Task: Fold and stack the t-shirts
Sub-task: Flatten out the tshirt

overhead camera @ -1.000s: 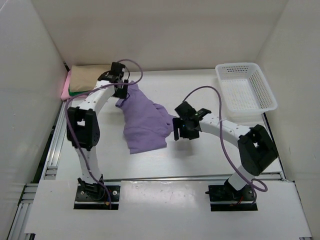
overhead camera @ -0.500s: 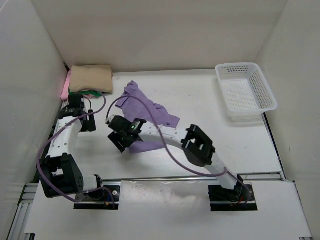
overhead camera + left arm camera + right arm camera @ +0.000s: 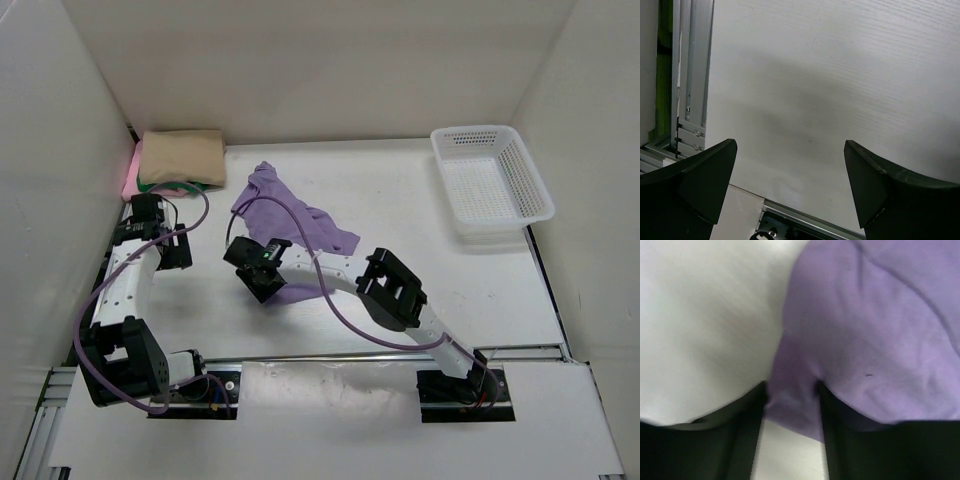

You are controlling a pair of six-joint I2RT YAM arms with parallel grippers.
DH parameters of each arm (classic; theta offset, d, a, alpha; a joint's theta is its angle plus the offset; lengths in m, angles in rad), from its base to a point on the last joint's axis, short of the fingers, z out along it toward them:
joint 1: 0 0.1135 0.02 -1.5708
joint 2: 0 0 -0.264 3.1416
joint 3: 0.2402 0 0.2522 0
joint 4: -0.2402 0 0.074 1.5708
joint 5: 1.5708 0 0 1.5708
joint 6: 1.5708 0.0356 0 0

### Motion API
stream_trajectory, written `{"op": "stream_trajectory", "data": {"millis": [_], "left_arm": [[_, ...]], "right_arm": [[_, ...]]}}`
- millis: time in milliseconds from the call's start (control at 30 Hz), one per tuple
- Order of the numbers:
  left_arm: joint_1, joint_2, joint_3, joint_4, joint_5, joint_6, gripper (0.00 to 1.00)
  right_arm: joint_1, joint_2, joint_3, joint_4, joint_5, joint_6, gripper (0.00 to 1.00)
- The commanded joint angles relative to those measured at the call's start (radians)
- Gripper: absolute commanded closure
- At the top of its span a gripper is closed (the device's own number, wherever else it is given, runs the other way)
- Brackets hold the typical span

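At mid-table, found the purple shirt [image 3: 300, 225] rumpled, its near edge hidden from above under the right gripper [image 3: 258, 272] pinching a fold, left gripper [image 3: 790, 167] spread wide over bare table [image 3: 815, 75], tan shirt [image 3: 182, 155] covering most of green shirt [image 3: 168, 186] and pink shirt [image 3: 130, 178] far left.

This is a robotics lab test cell. Plain white panels [image 3: 330, 60] box in a white tabletop [image 3: 420, 210] at 9, 12 and 3 o'clock. Bare aluminium rails [image 3: 685, 75] run along its 9 o'clock edge and across 6 o'clock. There, two white-and-black robot arms are bolted down side by side, the left arm [image 3: 128, 280] and the right arm [image 3: 330, 275], each trailing an exposed purple cable [image 3: 205, 205].
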Motion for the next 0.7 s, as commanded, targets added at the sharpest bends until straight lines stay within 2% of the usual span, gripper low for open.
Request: {"op": "stream_trajectory", "data": {"millis": [0, 33, 67, 100, 200, 233, 267, 300, 333, 367, 433, 533, 667], "left_arm": [[0.0, -0.04, 0.031, -0.009, 0.028, -0.001, 0.0], [0.0, -0.04, 0.031, -0.009, 0.019, -0.001, 0.0], [0.0, -0.04, 0.031, -0.009, 0.019, -0.001, 0.0], [0.009, -0.04, 0.022, -0.009, 0.019, -0.001, 0.0], [0.009, -0.04, 0.022, -0.009, 0.019, -0.001, 0.0], [0.009, -0.04, 0.022, -0.009, 0.019, -0.001, 0.0], [0.018, -0.04, 0.022, -0.009, 0.019, -0.001, 0.0], [0.03, -0.04, 0.022, -0.009, 0.019, -0.001, 0.0], [0.039, -0.04, 0.022, -0.009, 0.019, -0.001, 0.0], [0.053, -0.04, 0.034, -0.009, 0.019, -0.001, 0.0], [0.062, -0.04, 0.062, -0.009, 0.028, -0.001, 0.0], [0.063, -0.02, 0.123, -0.028, 0.05, -0.001, 0.0], [0.053, 0.009, 0.206, -0.065, 0.114, -0.001, 0.0]], "right_arm": [[0.006, 0.017, -0.056, -0.074, -0.163, -0.044, 0.62], [0.006, 0.017, -0.056, -0.065, -0.246, -0.056, 0.71], [0.006, 0.017, -0.039, -0.065, -0.286, -0.065, 0.94], [0.006, 0.017, -0.007, -0.065, -0.328, -0.087, 1.0], [0.006, 0.017, 0.268, -0.053, -0.553, -0.121, 1.0], [-0.006, -0.003, 0.424, 0.006, -0.614, -0.099, 1.0], [-0.021, -0.029, 0.461, 0.08, -0.685, -0.058, 1.0], [-0.04, -0.064, 0.461, 0.181, -0.745, 0.094, 1.0], [-0.085, -0.163, 0.435, 0.429, -0.795, 0.19, 1.0], [-0.112, -0.222, 0.314, 0.556, -0.787, 0.276, 1.0], [-0.185, -0.393, 0.189, 0.711, -0.709, 0.37, 1.0], [-0.276, -0.585, -0.034, 0.673, -0.516, 0.281, 1.0], [-0.389, -0.76, -0.337, 0.541, -0.488, 0.215, 1.0]]}}
